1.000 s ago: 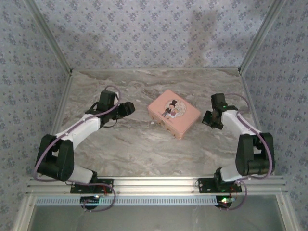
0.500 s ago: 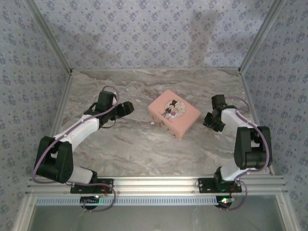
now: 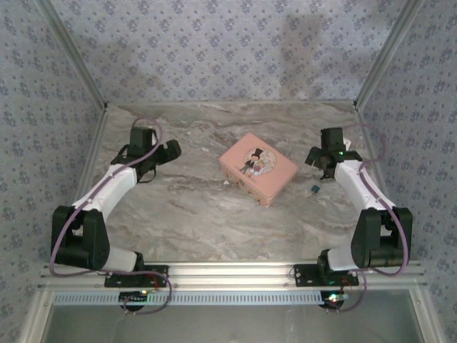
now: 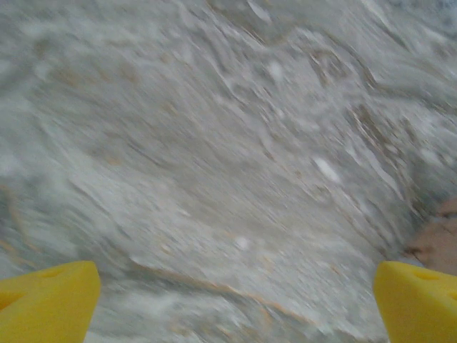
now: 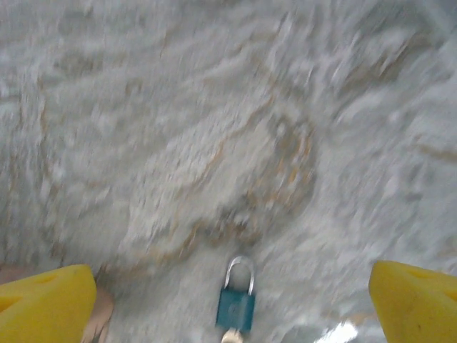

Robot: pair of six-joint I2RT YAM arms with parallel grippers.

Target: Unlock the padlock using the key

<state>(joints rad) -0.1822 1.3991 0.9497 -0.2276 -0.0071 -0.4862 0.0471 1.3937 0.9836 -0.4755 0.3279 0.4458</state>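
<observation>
Padlock: the padlock [image 3: 314, 189] lies flat on the marble table [image 3: 193, 214], near the right side, just off the right corner of the pink tin [image 3: 257, 168] and apart from it.
Close-up: in the right wrist view it is a small teal body with the shackle [image 5: 240, 270] pointing away from the camera, and the shackle looks seated, but I cannot tell whether it is still locked.
Key: a pale stub [image 5: 230, 336] pokes out under the lock body, cut off by the frame edge. It could be the key sitting in the keyhole, but I cannot tell.
Right gripper: the right gripper [image 3: 316, 158] hovers just beyond the lock, its yellow fingertips [image 5: 44, 303] spread wide with nothing between them.
Left gripper: the left gripper [image 3: 170, 148] is well off to the left of the tin, its fingertips [image 4: 47, 300] also wide apart over bare marble, holding nothing.
Step in hand: to my eye this is the retreat after setting the lock down. Neither lock nor key is gripped, and the work on the lock is already over.
Next move calls for: the right arm drawing back to its rest pose, gripper empty. The left arm just folds back to its rest pose on the left.
Watch out: the lock is tiny and loose, so a brush from the leaving fingers would likely skid it across the marble.
</observation>
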